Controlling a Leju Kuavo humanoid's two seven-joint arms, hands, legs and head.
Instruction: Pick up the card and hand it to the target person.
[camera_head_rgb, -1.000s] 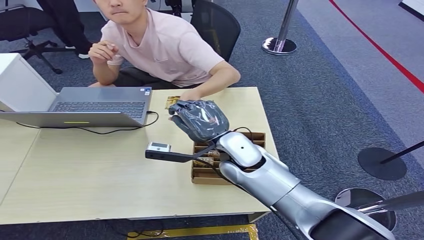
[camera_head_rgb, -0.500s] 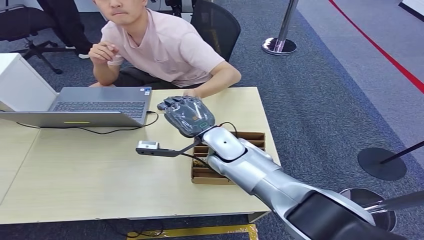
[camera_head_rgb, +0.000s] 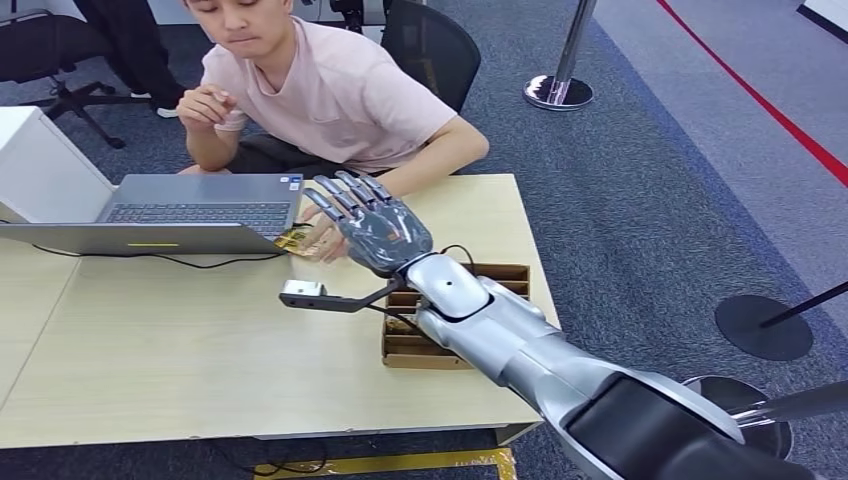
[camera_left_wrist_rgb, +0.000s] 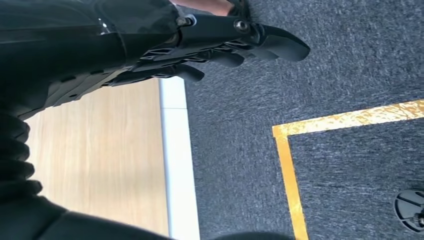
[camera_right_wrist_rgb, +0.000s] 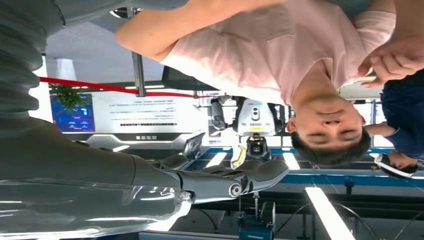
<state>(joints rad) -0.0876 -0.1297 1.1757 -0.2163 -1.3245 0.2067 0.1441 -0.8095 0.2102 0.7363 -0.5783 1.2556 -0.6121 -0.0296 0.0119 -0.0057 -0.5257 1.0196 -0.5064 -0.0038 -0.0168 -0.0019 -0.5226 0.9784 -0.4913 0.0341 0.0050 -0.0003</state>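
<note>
While the right hand (camera_head_rgb: 375, 228) hovers over the surface (camera_head_rgb: 200, 340) with fingers spread, holding nothing, the card (camera_head_rgb: 296, 241) sits in the person's hand (camera_head_rgb: 322, 240) by the laptop (camera_head_rgb: 170, 212).

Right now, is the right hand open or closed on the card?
Open: the right hand has its fingers spread, holding nothing. The card sits in the person's hand.

A light wooden table (camera_head_rgb: 200, 340) carries an open laptop (camera_head_rgb: 190, 212) and a compartmented cardboard box (camera_head_rgb: 410, 345)

Bright, even indoor light; soft shadows, sharp focus, slight glare.
</note>
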